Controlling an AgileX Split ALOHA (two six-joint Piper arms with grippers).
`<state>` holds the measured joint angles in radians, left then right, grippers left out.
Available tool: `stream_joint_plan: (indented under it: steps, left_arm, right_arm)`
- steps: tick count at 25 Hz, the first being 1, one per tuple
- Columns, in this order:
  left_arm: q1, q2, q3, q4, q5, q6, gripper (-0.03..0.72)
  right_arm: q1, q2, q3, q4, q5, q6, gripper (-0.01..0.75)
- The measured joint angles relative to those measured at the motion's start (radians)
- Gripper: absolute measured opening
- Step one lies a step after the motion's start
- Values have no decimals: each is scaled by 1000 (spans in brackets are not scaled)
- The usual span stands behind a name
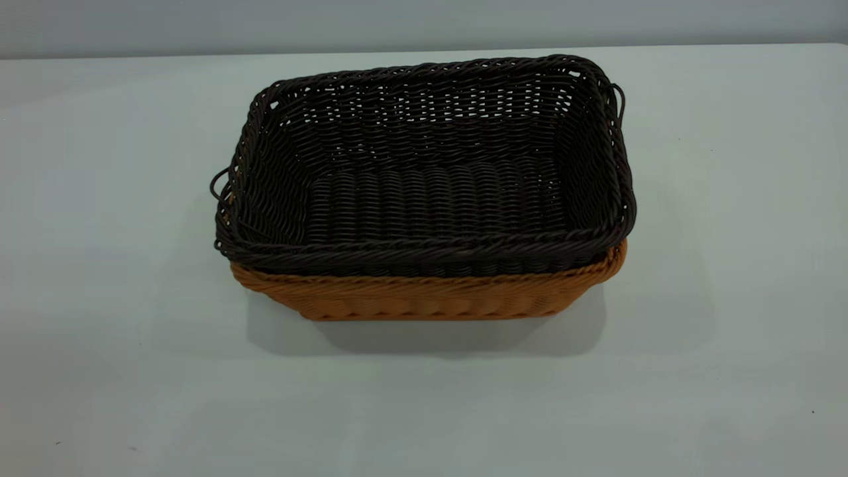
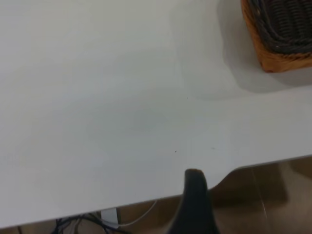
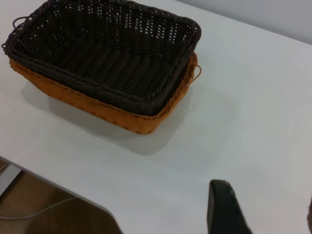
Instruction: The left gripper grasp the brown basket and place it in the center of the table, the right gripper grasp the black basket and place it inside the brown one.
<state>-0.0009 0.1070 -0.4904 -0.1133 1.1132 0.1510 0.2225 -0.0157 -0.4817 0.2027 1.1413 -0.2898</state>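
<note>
The black basket [image 1: 437, 192] sits nested inside the brown basket [image 1: 424, 298] at the middle of the table [image 1: 729, 265]. Only the brown basket's near wall and rim show below the black rim. Neither gripper is in the exterior view. In the left wrist view, my left gripper [image 2: 253, 200] is open and empty over the table's edge, far from the baskets; one black finger [image 2: 195, 200] shows, and a corner of the brown basket [image 2: 282, 61] with the black basket [image 2: 285, 24] in it. My right gripper [image 3: 265, 207] is half open and empty, apart from the black basket [image 3: 107, 53] and brown basket [image 3: 112, 114].
Bare tabletop lies all round the baskets. The table's edge and the brown floor with cables [image 2: 97, 222] show in the left wrist view. The table's corner and the floor [image 3: 44, 209] show in the right wrist view.
</note>
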Motion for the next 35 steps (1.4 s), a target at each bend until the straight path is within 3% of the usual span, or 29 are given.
stream_joint_plan:
  steps: [11, 29, 35]
  left_arm:
    - [0, -126, 1, 81, -2, -60, 535]
    - [0, -126, 1, 121, -2, -137, 535]
    - [0, -126, 1, 121, -2, -137, 535]
  right_arm:
    - [0, 0, 0, 0, 0, 0, 236]
    - [0, 0, 0, 0, 0, 0, 239]
    - [-110, 0, 0, -7, 0, 0, 239]
